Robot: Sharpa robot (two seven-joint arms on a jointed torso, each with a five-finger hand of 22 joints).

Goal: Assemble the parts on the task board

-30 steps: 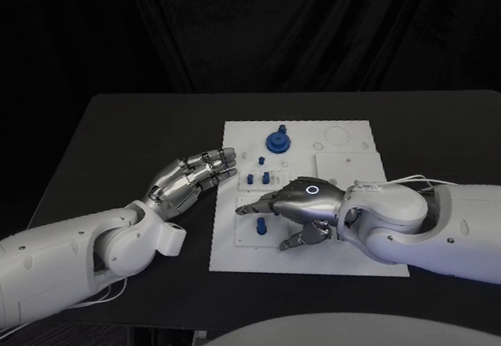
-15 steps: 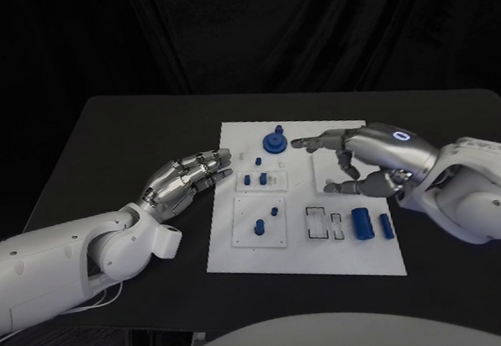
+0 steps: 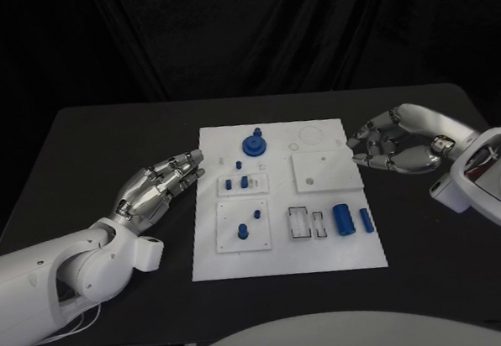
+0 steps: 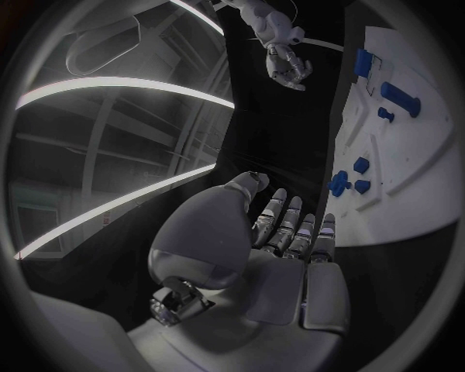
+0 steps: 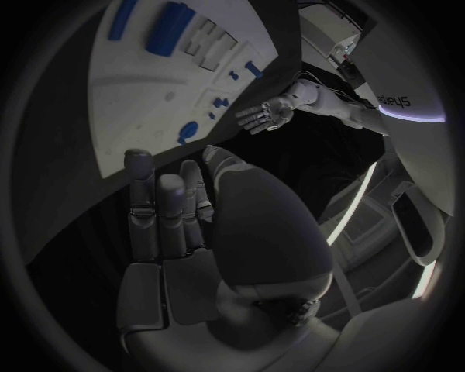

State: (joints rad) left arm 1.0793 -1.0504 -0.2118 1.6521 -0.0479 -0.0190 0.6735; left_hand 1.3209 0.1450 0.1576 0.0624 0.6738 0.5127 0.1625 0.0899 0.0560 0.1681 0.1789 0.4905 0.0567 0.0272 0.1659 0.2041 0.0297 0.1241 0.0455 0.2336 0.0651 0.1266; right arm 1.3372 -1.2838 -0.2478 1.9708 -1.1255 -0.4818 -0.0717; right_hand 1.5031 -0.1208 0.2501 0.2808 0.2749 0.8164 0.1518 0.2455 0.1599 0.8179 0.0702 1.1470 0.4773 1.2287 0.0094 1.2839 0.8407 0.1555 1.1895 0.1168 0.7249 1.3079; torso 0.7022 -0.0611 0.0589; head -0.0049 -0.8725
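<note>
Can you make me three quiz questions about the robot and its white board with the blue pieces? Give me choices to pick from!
1. Where is the left robot hand?
A. Beside the task board's edge, over the black table
B. On the board's middle
C. Under the table

2. What colour are the two cylinders lying side by side on the board?
A. Red
B. Blue
C. Green

3. What is the right robot hand holding?
A. A blue part
B. The board
C. Nothing

Answers: 1 A, its fingers lie just off the board's edge. 2 B, both look blue against the white. 3 C, its curled fingers are bare, off the board's other edge.
</note>
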